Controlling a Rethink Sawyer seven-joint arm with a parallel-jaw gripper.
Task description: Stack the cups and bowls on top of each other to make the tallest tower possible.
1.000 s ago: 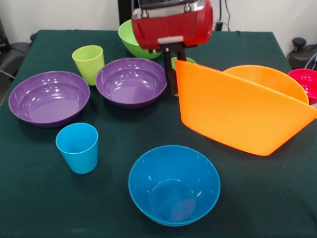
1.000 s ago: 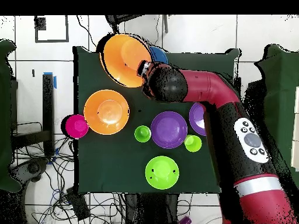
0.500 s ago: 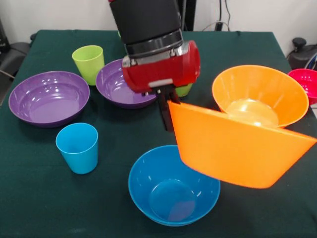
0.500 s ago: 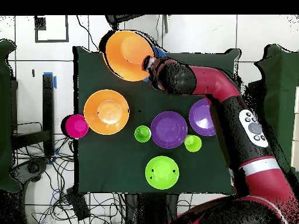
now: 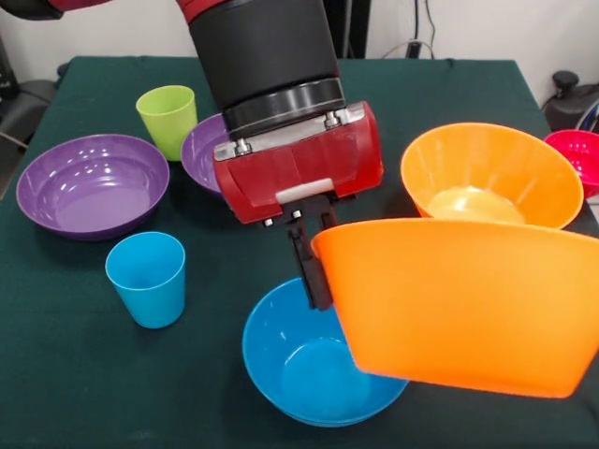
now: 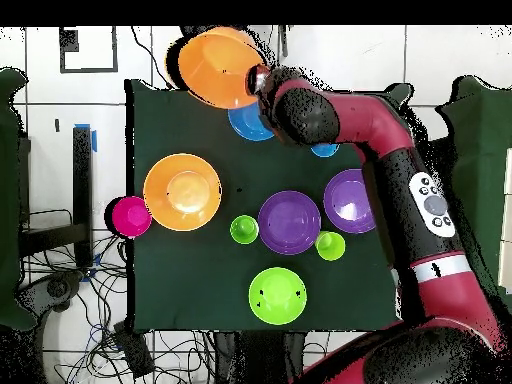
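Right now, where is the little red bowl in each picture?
Front view: the red bowl is at the right edge, partly cut off, just behind the orange bowl on the table.
Overhead view: the red bowl is at the table's left edge.
Shared landmark: in both views it sits right beside that orange bowl.

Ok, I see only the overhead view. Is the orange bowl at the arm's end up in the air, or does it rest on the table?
Observer: In the air. In the front view the held orange bowl hangs clear of the table, with the jaws shut on its rim.
Operator: And the blue bowl near it, is something inside?
Observer: The part of the blue bowl that shows is empty. The orange bowl hides its right side.
Operator: The arm covers the sky blue cup for me. Is it upright?
Observer: Yes, the sky blue cup stands upright, apart from the blue bowl.
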